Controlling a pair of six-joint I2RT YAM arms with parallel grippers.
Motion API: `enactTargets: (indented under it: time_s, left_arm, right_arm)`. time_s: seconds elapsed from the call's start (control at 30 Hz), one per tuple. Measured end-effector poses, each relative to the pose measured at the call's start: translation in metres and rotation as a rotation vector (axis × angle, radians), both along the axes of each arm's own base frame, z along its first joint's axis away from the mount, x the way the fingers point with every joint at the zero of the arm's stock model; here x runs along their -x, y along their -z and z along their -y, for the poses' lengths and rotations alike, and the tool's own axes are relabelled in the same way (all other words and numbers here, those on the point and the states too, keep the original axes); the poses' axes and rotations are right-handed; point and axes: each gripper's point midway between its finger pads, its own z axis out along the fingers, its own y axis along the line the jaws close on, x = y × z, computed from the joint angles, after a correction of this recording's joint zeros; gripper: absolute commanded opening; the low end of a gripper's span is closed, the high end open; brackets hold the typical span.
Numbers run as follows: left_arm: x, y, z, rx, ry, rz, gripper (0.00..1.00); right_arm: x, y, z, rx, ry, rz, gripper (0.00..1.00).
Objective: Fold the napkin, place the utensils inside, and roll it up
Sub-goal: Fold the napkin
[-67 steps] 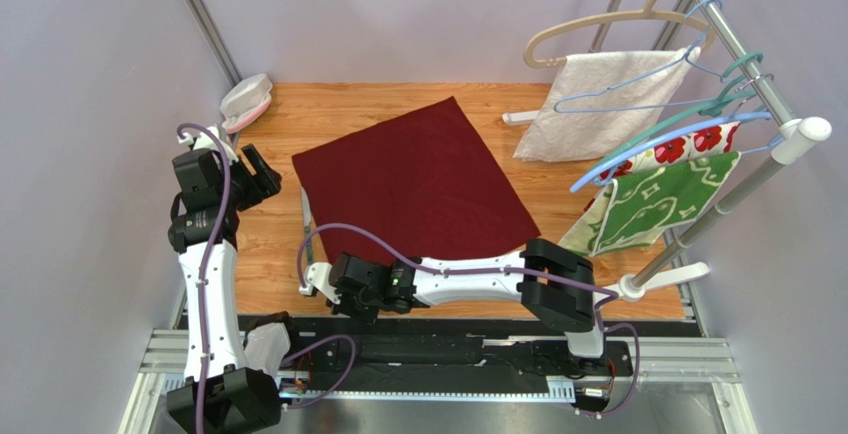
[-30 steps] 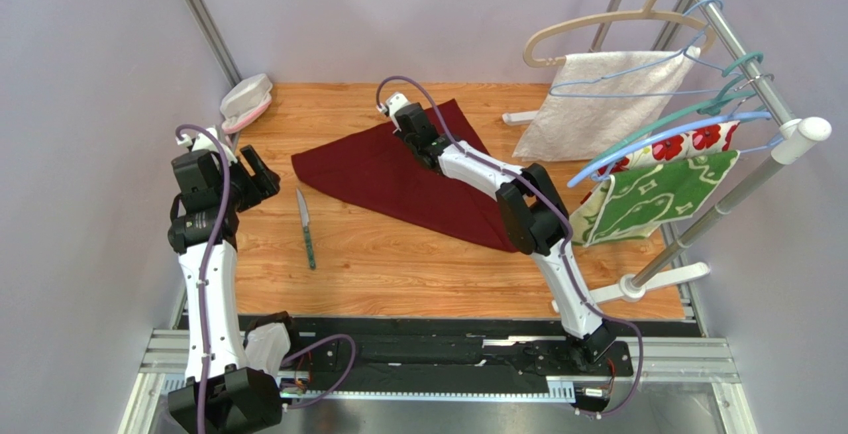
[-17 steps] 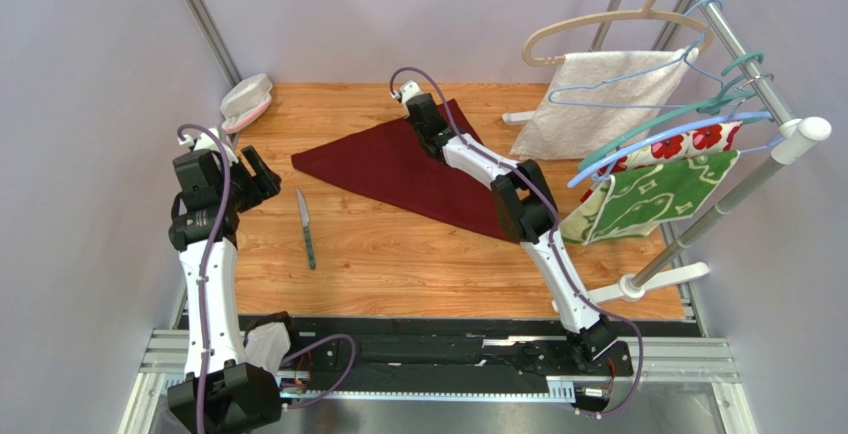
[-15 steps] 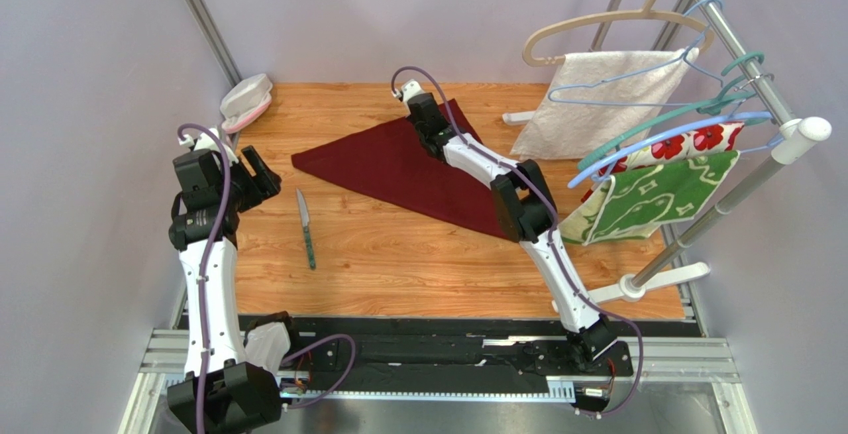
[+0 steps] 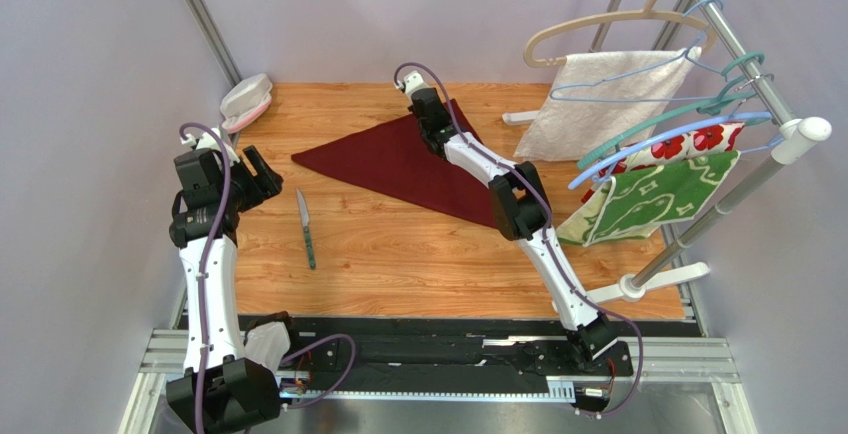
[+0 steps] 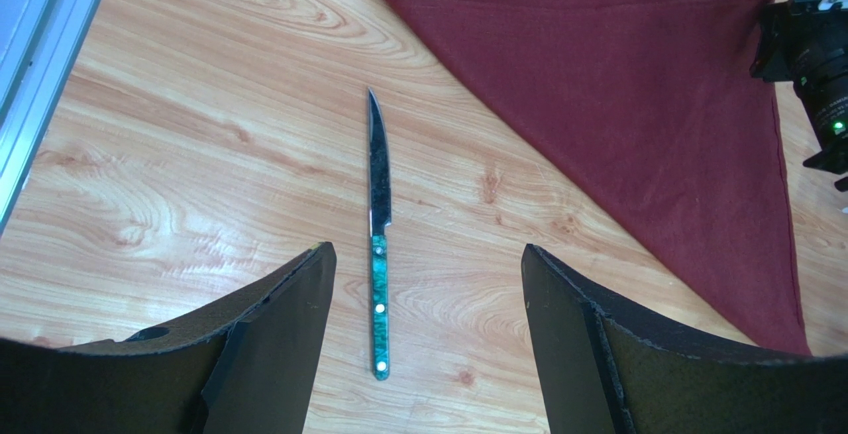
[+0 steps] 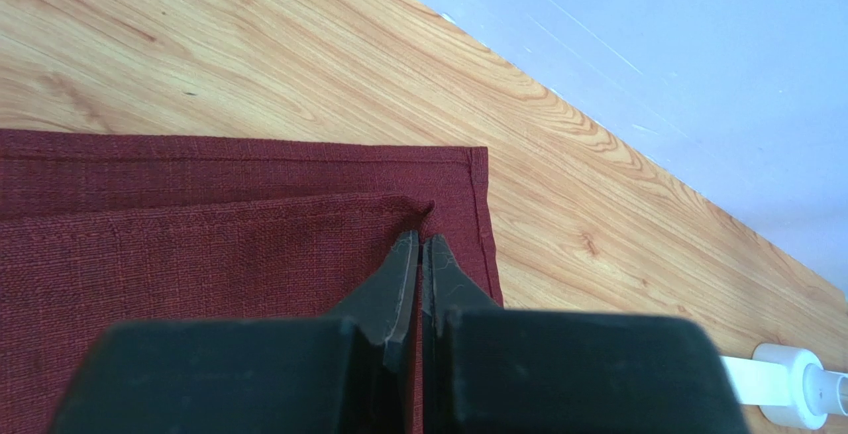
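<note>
Left hand: your left hand (image 5: pixel 261 174) hangs over the left side of the light wooden counter (image 5: pixel 398 255). Its jaws are spread wide and hold nothing, and it has not shifted in the last couple of seconds.
Utensil: a slim knife with a silvery blade and a teal-green handle (image 6: pixel 377 255) lies flat on the bare wood, just below that hand and near the cloth's left point without touching it. It is the only utensil you can see.
Napkin: the large plain dark red cloth napkin (image 5: pixel 398 161) lies mid-counter as a flat triangle of two layers, with its long fold facing you.
Right hand: your right hand (image 7: pixel 419 243) is stretched to the far corner. Its jaws are fully closed and pinch the upper layer's corner, which sits just short of the lower one.
Change: a moment ago the napkin lay open as a square with your right hand at its near corner. That corner has since been carried across to the far one.
Meaning: the fold looks all but done. You probably only need to let go and then fetch the knife.
</note>
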Motion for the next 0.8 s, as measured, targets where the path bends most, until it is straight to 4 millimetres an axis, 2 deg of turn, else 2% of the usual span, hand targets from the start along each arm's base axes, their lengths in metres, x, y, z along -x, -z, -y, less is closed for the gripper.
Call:
enactTargets:
  time_s: [0.27, 0.8]
  left_arm:
    - [0.000, 0.000, 0.000, 0.001, 0.001, -0.001, 0.78]
    - [0.000, 0.001, 0.001, 0.003, 0.003, -0.002, 0.78]
  right_arm:
    - [-0.010, 0.012, 0.010, 0.002, 0.018, 0.003, 0.00]
    - [-0.030, -0.006, 0.020, -0.031, 0.041, 0.084, 0.00]
